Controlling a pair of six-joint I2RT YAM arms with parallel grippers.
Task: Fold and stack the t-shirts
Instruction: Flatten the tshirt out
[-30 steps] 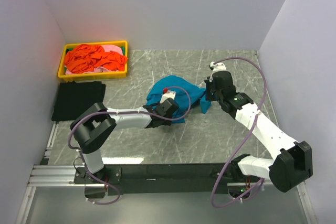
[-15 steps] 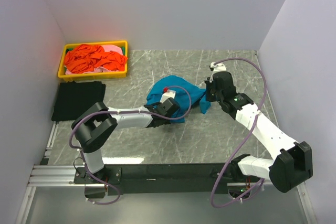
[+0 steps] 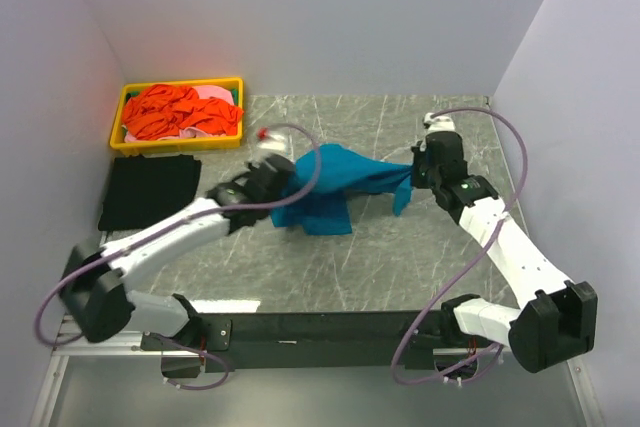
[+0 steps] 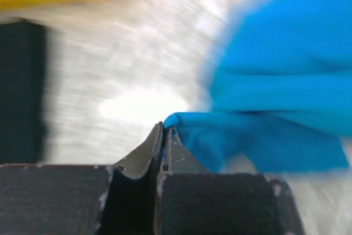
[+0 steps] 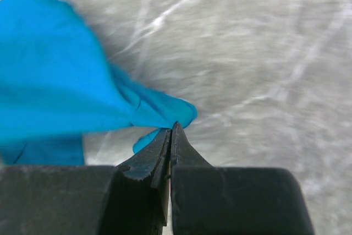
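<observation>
Since a second ago, the left arm swings out to the left, and the teal-blue t-shirt [image 3: 340,179] now stretches between both arms over the middle of the table [image 3: 400,257]. The left claw [image 4: 164,127] pinches one corner tight. The right claw [image 5: 172,127] pinches the other end.

- Two robot arms: left arm [image 3: 165,237], right arm [image 3: 505,239].
- One blue shirt [image 3: 340,179].
- One black shirt [image 3: 150,192].
- One yellow tray [image 3: 178,142].
- Orange shirts [image 3: 165,112] heaped, too tangled to count.
</observation>
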